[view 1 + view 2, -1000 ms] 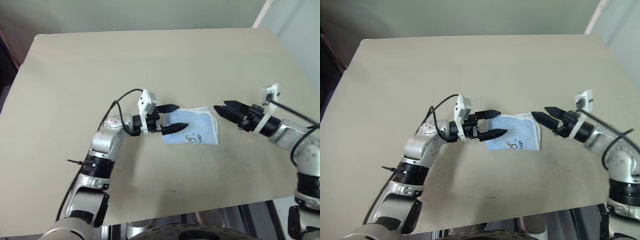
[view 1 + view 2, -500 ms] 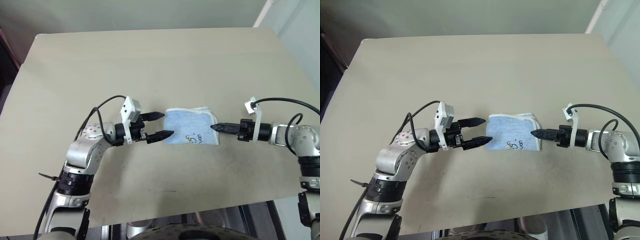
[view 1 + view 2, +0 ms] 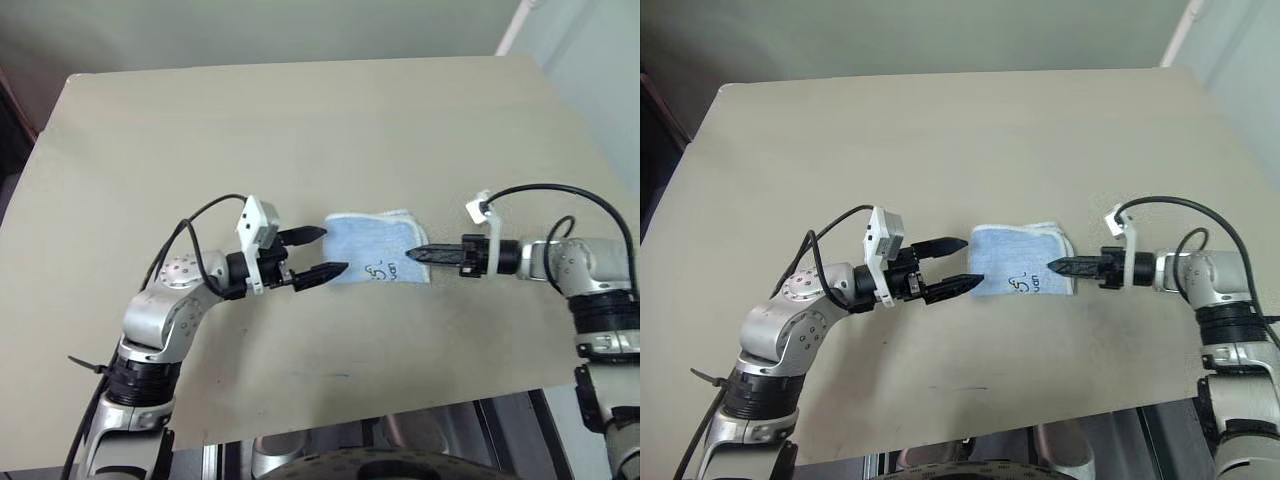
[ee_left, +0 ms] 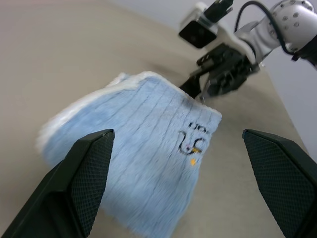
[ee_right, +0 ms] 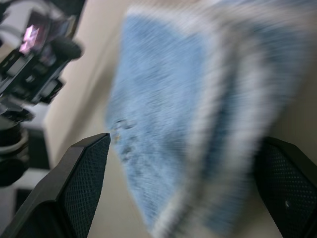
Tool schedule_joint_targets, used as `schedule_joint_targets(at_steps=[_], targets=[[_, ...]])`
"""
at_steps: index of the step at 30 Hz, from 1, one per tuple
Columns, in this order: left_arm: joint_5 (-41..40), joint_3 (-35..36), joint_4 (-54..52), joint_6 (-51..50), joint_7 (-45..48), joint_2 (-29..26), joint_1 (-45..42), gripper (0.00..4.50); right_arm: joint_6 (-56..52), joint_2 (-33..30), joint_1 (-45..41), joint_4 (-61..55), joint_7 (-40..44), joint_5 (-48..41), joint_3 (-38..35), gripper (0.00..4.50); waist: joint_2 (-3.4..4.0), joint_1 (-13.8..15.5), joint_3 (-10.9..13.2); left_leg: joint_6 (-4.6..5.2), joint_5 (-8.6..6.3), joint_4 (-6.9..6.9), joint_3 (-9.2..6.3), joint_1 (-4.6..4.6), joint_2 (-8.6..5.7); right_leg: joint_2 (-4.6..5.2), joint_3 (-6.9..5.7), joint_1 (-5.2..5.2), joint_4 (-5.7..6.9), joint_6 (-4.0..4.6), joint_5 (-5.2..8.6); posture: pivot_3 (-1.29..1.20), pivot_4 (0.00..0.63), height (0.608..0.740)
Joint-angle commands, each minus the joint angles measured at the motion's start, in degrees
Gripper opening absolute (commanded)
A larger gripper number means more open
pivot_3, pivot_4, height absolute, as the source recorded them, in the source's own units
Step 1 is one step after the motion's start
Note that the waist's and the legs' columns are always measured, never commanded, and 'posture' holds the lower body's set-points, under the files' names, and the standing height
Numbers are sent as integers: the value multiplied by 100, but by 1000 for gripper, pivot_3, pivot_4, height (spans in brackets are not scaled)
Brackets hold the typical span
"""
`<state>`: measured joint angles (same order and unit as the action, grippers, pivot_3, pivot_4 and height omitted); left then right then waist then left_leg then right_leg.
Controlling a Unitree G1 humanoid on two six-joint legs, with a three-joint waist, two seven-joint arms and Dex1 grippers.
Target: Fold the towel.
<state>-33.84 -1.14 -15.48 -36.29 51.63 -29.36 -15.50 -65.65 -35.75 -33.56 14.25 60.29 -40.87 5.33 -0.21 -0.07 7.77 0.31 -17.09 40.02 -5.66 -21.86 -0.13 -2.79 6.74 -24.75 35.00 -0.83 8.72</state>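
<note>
The light-blue towel (image 3: 368, 248) lies folded into a small rectangle at the middle of the beige table (image 3: 300, 120), with cream trim on its far and right sides and a dark printed mark (image 3: 382, 268) near its front edge. My left gripper (image 3: 332, 251) hovers open at the towel's left edge, pointing right, with nothing between its fingers (image 4: 86, 171). My right gripper (image 3: 412, 254) points left at the towel's right edge and is rolled on its side. In the right wrist view its fingers (image 5: 84, 168) stand wide apart with the towel's trimmed edge (image 5: 223, 148) between them. Whether they touch the cloth I cannot tell.
The table's front edge (image 3: 330, 428) runs close below both arms. Its far edge (image 3: 300, 66) meets a pale wall. A cable (image 3: 545, 190) loops above my right wrist.
My right gripper has swung left and down, rolling onto its side, up to the towel's right edge. My left gripper has drawn back left off the towel to its left edge.
</note>
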Motion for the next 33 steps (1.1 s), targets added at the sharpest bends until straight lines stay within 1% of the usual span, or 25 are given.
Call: schedule_joint_targets(at_steps=[1, 4, 7, 9, 10, 14, 18, 21, 24, 26, 29, 32, 33], targets=[[-48, -33, -203, 15, -35, 3, -69, 4469, -210, 173, -165, -301, 9, -134, -16, 4500, 1, -3, 1, -1, 2, 0, -1, 0, 0, 0, 0, -1, 1, 1, -1, 0, 150, 740], [1, -63, -176, 90, -62, 17, -84, 4469, -117, 225, -161, -76, -14, 71, -13, 4500, 2, 12, 1, -5, 7, 0, -4, -2, 0, 0, -1, 0, -1, 1, -3, 0, 150, 740], [27, -73, -149, 123, -63, 26, -88, 4500, -60, 192, -175, 197, -21, 146, -144, 3898, 2, 37, 1, -4, 7, 0, -6, -4, -2, 3, -3, 1, -5, 0, -2, 0, 150, 740], [36, -88, -137, 130, -70, 38, -93, 4500, -111, 133, -199, 276, -26, 79, -341, 3271, 2, 38, 1, -5, 7, 0, -6, -6, -3, 4, -2, -1, -6, 0, -1, 0, 150, 740], [38, -95, -134, 132, -72, 43, -95, 4500, -132, 119, -208, 291, -23, 54, -403, 2855, 3, 38, 2, -7, 8, 0, -6, -6, -3, 4, -2, -2, -6, 1, -1, 0, 150, 740], [33, -141, -108, 114, -76, 90, -131, 4500, -255, 73, -143, 204, -63, -54, -682, 1509, 4, 37, 2, -18, 15, -1, -7, -7, -2, 2, -2, -4, -5, 4, 3, 0, 150, 740], [109, -201, 65, 191, -8, 115, -219, 4500, -518, 49, 45, -191, -297, -228, -1066, 55, 4, 43, 2, -17, 16, -1, -7, -7, -3, 2, -3, -4, -5, 4, 3, 0, 150, 740], [147, -249, 150, 246, 38, 143, -273, 4500, -729, 35, 234, -695, -531, -403, -1369, 22, 5, 43, 3, -17, 16, -2, -7, -7, -3, 1, -3, -4, -6, 4, 4, 0, 150, 740], [112, -276, 229, 243, 72, 214, -357, 4500, -1024, 89, 404, -1257, -893, -758, -1948, 22, 6, 49, 3, -16, 16, -1, -7, -7, -4, 1, -2, -3, -6, 2, 4, 0, 150, 740], [145, -351, 323, 280, 154, 238, -427, 4500, -1309, 155, 520, -1741, -1318, -1158, -2685, 22, 7, 62, 4, -16, 16, -1, -7, -8, -6, 2, -2, -3, -6, -1, 6, 0, 150, 740], [167, -424, 415, 327, 239, 267, -485, 4500, -1564, 272, 628, -2264, -1931, -1590, -3506, 22, 6, 67, 4, -13, 16, 0, -7, -8, -7, 2, 0, -1, -7, -3, 8, 0, 150, 740], [213, -546, 575, 397, 337, 360, -594, 4500, -1432, 476, 608, -2554, -2995, -1864, -4725, 22, 6, 69, 4, -9, 14, 0, -7, -7, -8, 2, 1, -1, -8, -5, 9, 0, 150, 740], [223, -568, 609, 408, 358, 379, -616, 4500, -1406, 537, 591, -2589, -3281, -1946, -4977, 22, 6, 76, 4, -5, 12, 0, -7, -7, -8, 2, 1, -1, -7, -7, 10, 0, 150, 740]])
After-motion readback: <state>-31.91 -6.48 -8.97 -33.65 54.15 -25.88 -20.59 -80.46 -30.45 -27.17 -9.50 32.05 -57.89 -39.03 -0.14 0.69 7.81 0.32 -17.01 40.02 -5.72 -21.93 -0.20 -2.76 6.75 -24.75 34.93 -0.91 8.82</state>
